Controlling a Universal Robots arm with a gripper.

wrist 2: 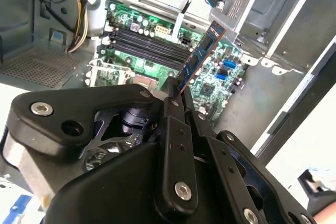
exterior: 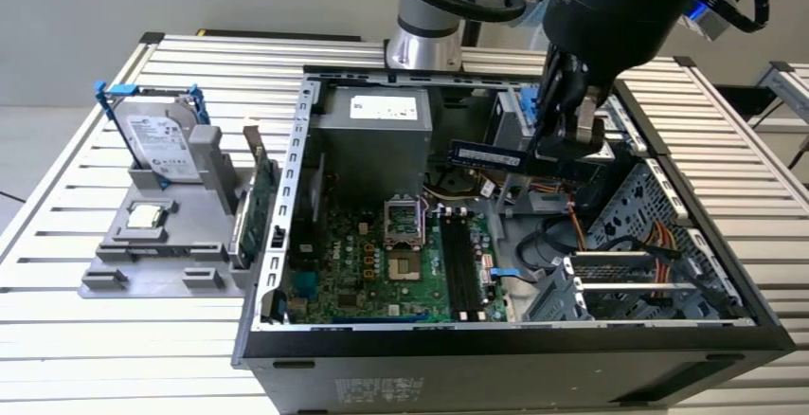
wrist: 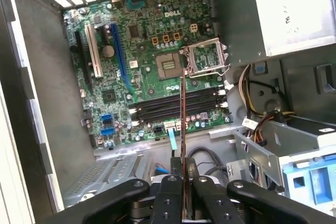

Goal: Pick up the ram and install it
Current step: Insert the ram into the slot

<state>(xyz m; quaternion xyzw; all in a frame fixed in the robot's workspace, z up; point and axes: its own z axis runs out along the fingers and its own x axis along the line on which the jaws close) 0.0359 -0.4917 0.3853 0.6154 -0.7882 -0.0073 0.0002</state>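
The gripper (exterior: 566,153) hangs in the upper part of the exterior view, toward the exterior view's right, with its fingers clamped narrow around the middle of the ram (exterior: 486,155). The ram juts out level toward the exterior view's left, held in the air over the open case (exterior: 506,344) and not yet seated. In the first wrist view it shows edge-on (wrist: 182,124) running out from the gripper (wrist: 184,174) across the black slots (wrist: 178,106) on the board (wrist: 136,77). In the second wrist view its chip face shows (wrist 2: 202,51). Toward the exterior view's left, a grey stand (exterior: 152,254) on the slatted table (exterior: 76,320) holds a hard drive (exterior: 165,140).
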